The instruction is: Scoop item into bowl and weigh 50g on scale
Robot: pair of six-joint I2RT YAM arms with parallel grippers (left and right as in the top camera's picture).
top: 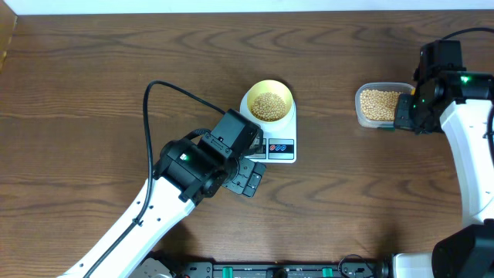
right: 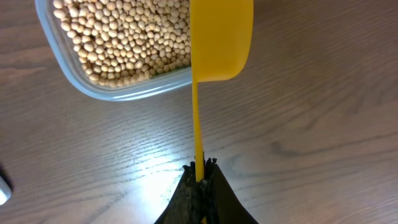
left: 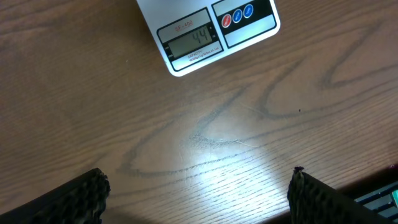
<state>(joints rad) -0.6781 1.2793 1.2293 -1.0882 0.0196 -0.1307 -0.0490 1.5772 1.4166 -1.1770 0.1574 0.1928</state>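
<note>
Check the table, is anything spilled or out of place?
Nothing stands out. The beans lie inside the bowl and the clear tub, none loose on the table, and the bowl sits upright on the scale.

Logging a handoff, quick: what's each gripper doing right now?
Left gripper: open, holding nothing.
Right gripper: shut on the yellow scoop, by its handle.

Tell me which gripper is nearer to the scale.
Left. The left gripper sits open just off the scale at its display edge; the right gripper is far off beside the clear tub, shut on the yellow scoop.
</note>
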